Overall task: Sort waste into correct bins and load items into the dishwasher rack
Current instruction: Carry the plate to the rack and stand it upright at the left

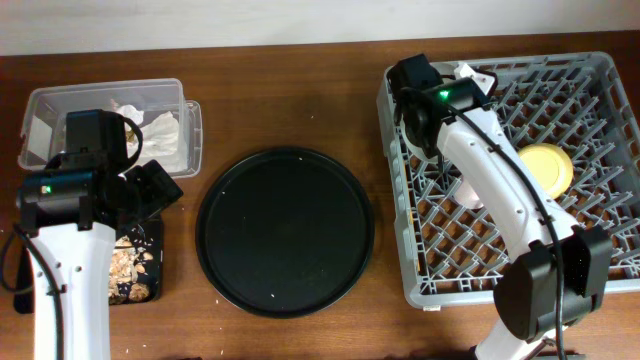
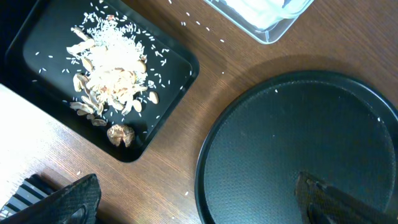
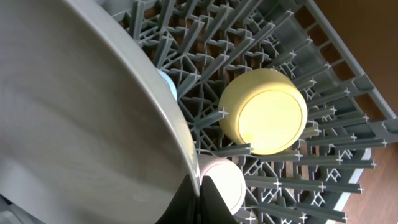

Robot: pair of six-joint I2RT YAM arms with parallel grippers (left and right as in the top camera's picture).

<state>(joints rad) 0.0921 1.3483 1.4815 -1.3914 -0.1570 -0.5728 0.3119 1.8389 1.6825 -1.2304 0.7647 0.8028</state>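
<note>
**Plate Gripped at Rack; Left Gripper Wide Open and Empty**

The pale grey plate (image 3: 74,112) is found clamped at its rim by the right gripper (image 3: 198,190), whose jaws are closed tight on it, over the dishwasher rack (image 3: 323,68). Whether the plate rests on the pegs cannot be told. In the rack, a yellow bowl (image 3: 264,112) is noted upside down. A pink cup (image 3: 225,180) is seen just beside the plate's rim, and a light-blue cup (image 3: 168,84) is largely hidden behind the plate.

The left gripper (image 2: 198,183) is held fully spread with nothing in it, above the table (image 1: 300,100) between the shallow black tray (image 2: 37,37) and the round black tray (image 2: 298,137). Food scraps (image 2: 112,68) are heaped in the shallow tray. Crumpled napkins (image 1: 165,135) are observed in the clear tub (image 1: 110,95).
</note>
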